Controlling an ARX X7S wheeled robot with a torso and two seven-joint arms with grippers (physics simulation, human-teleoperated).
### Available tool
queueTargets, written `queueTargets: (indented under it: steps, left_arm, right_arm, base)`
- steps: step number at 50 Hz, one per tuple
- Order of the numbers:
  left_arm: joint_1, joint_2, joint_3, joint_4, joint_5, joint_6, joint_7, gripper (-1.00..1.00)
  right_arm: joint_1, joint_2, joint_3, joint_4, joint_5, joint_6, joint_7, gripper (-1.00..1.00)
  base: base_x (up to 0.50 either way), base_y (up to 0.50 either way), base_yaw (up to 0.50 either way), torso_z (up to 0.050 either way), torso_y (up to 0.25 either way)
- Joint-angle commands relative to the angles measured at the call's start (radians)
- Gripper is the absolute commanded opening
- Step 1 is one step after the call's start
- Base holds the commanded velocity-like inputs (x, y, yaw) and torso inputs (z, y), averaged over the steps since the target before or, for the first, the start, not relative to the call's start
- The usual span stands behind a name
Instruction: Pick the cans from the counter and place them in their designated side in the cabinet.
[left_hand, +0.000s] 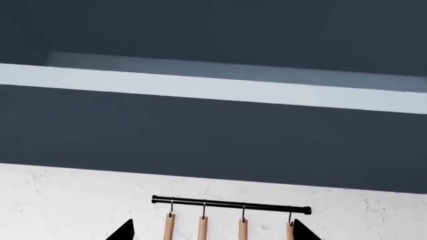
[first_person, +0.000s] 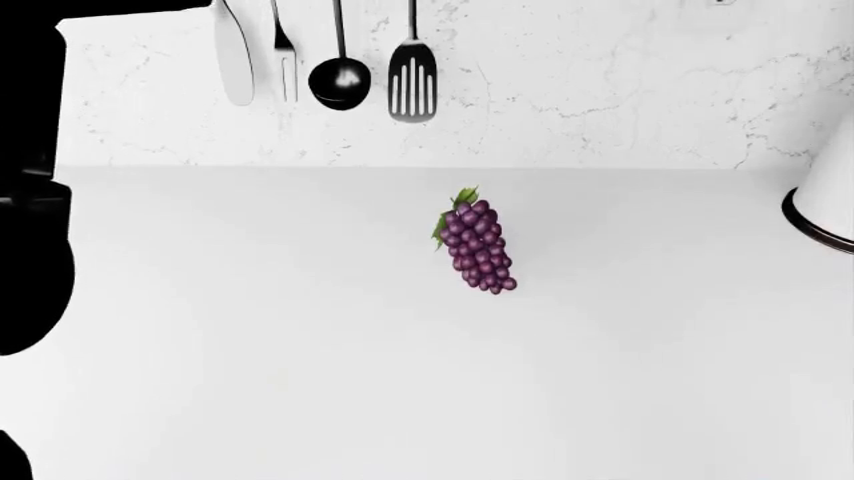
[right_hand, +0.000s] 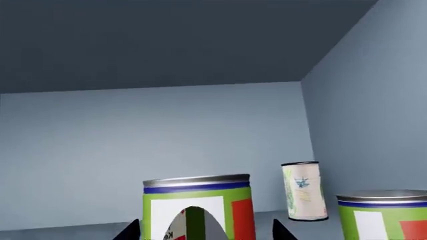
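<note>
Inside the cabinet (right_hand: 167, 145), a green-and-red can (right_hand: 197, 205) with a grey metal top stands between the fingertips of my right gripper (right_hand: 207, 231). The gripper is open, with a gap showing on one side of the can. A second green-and-red can (right_hand: 383, 215) stands beside it, and a green-and-white can (right_hand: 303, 191) stands further back near the side wall. My left gripper (left_hand: 213, 231) is open and empty, facing the wall below the cabinet's underside (left_hand: 213, 140). No can shows on the white counter (first_person: 267, 350).
A purple grape bunch (first_person: 475, 245) lies mid-counter. Utensils (first_person: 339, 60) hang on a black rail (left_hand: 230, 202) against the marble wall. A white object with a dark rim (first_person: 825, 210) stands at the counter's right edge. My left arm (first_person: 34, 200) fills the left edge.
</note>
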Motion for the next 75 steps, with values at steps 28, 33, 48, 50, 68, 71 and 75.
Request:
queueTargets:
  steps: [28,33,48,50,68,71,75]
  left_arm:
    - [0.022,-0.012,-0.006,0.029,-0.015,0.02,0.0,1.0]
    - [0.025,-0.012,-0.006,0.032,-0.018,0.021,-0.002,1.0]
    - [0.024,-0.035,-0.11,0.147,-0.173,0.01,-0.092,1.0]
    - [0.042,-0.061,-0.166,0.208,-0.257,0.012,-0.142,1.0]
    - [0.445,-0.54,0.186,0.373,-0.104,0.748,-0.284,1.0]
    - [0.545,-0.591,0.251,0.372,0.031,0.857,-0.292,1.0]
    - [0.629,-0.615,0.261,0.367,0.121,0.94,-0.287,1.0]
  right_arm:
    - [-0.078,0.009,-0.074,-0.184,0.501,0.32,0.291,1.0]
    - [-0.065,0.007,-0.067,-0.207,0.52,0.31,0.303,1.0]
    - [0.266,0.14,-0.325,-0.557,0.682,-0.071,0.387,1.0]
    - [0.281,0.178,-0.321,-0.609,0.681,-0.097,0.389,1.0]
    - [0.281,0.409,-0.353,-0.953,0.582,-0.257,0.389,1.0]
    - [0.28,0.431,-0.455,-0.991,0.482,-0.342,0.389,1.0]
    - [-0.027,0.445,-0.285,-0.991,0.322,-0.24,0.389,1.0]
  base:
    - [0.0,0.0,0.0,-0.005,0.0]
    - [0.0,0.0,0.0,-0.004,0.0]
    - [0.0,0.0,0.0,-0.002,0.0]
    - [0.0,0.0,0.0,0.0,0.0]
    - [0.0,0.0,0.0,0.0,0.0]
    - [0.0,0.0,0.0,0.0,0.0]
    - [0.0,0.0,0.0,0.0,0.0]
